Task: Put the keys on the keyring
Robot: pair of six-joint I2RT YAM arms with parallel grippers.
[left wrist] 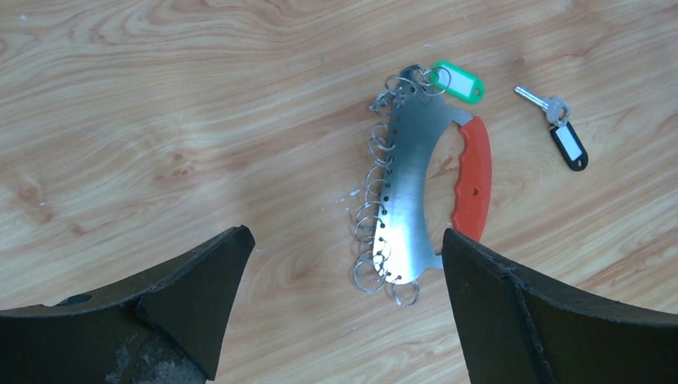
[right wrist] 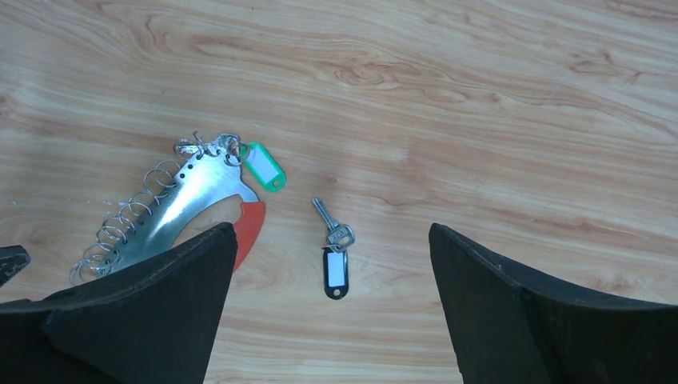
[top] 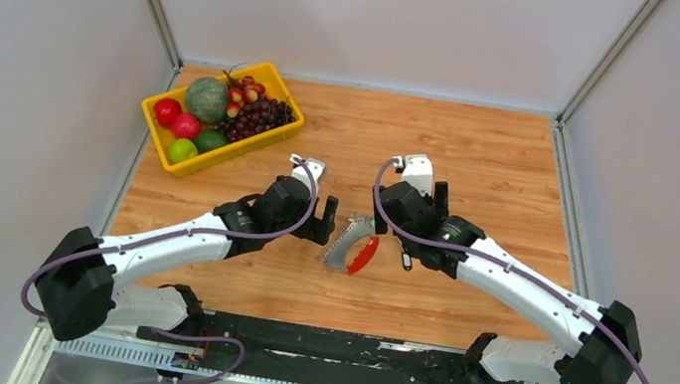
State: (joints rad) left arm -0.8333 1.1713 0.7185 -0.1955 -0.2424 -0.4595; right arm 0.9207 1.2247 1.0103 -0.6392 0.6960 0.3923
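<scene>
Key (right wrist: pixel 329 224) at three o'clock of the keyring (right wrist: pixel 188 206) looks light, flat, slippery, so pinch its head; left gripper (left wrist: pixel 345 240) and right gripper (right wrist: pixel 330 240) stand open.

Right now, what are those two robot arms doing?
Both grippers are open and hold nothing. The left gripper hangs over the keyring, a curved metal plate with rings, a red handle and a green tag. The right gripper hangs over the key, which lies on the table beside the keyring, not touching it. The key is not on a ring yet.
</scene>
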